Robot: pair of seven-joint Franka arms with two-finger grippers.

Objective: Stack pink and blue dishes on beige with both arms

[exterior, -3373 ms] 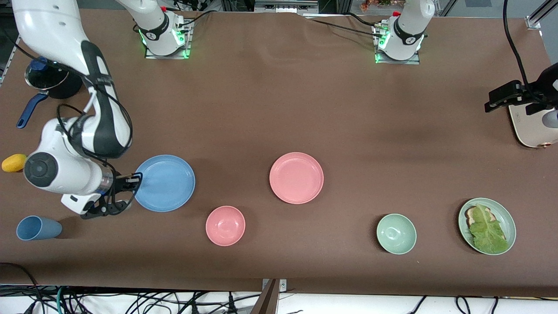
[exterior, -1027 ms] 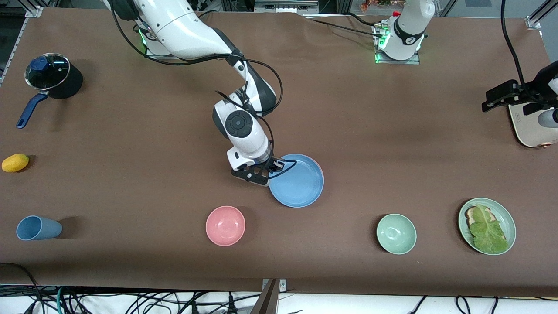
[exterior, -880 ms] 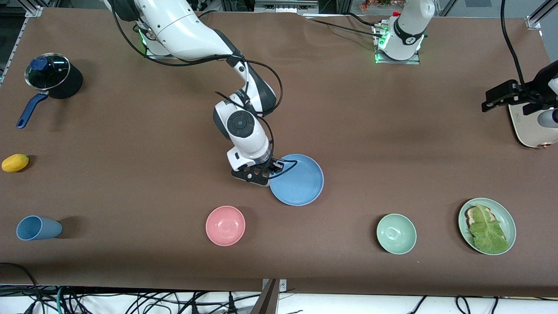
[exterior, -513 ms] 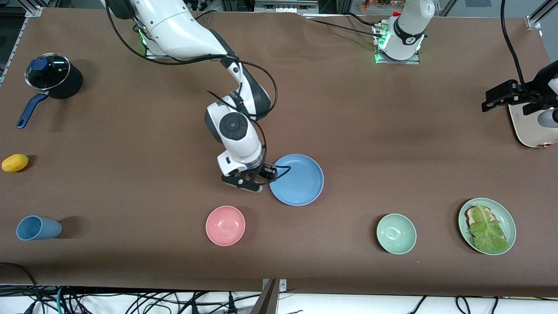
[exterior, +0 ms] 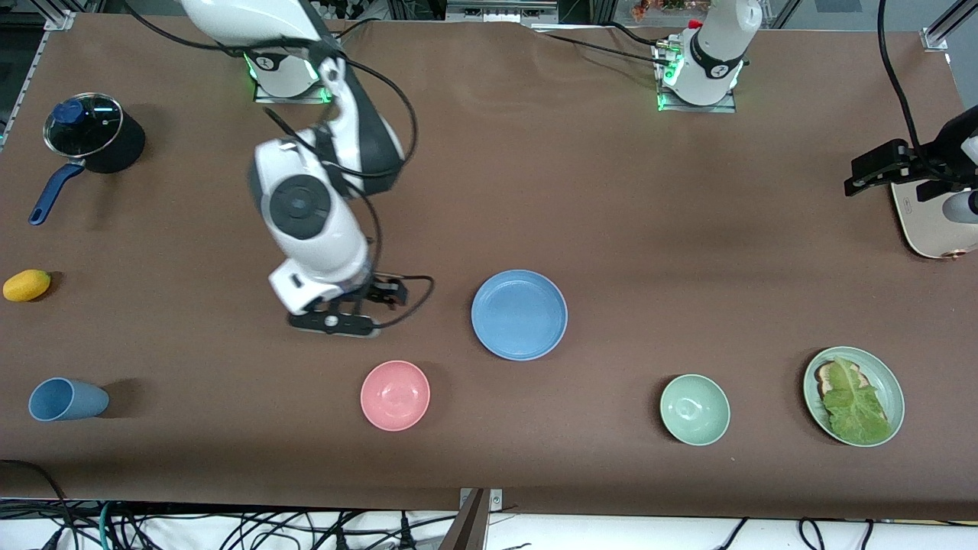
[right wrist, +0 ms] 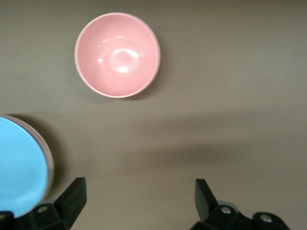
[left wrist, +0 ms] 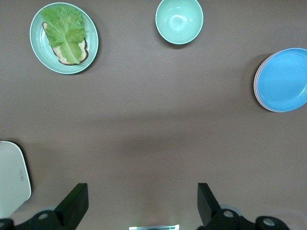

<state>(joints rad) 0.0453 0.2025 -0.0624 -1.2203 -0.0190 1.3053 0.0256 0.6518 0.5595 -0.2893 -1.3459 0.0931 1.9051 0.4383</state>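
Right gripper (exterior: 382,299) hangs over bare tabletop (exterior: 611,198), fingers (right wrist: 72,194) spread and empty, between the blue plate (exterior: 519,314) and the right arm's end of the tabletop; the plate lies well apart from the fingers, toward the left arm's end. The blue plate rests flat on top of the pink plate (left wrist: 256,91), of which only a thin pale rim shows under the blue plate's edge in the left wrist view; a matching pale edge shows in the right wrist view. No beige plate can be made out in these views. A pink bowl (exterior: 395,395) stands near the right gripper's fingers and nearer to the front camera than the blue plate. Left gripper (left wrist: 141,203) hangs over bare tabletop near a cream toaster (exterior: 936,221) at the left arm's end, fingers (left wrist: 74,203) spread and empty; this arm waits. A green bowl (exterior: 694,409) and a green plate (exterior: 886,382) bearing toast and lettuce (exterior: 854,402) lie well apart from the left fingers, nearer to the front camera. Toward the right arm's end stand a lidded pot (exterior: 92,141), a yellow fruit (exterior: 27,285) and a blue cup (exterior: 65,399).
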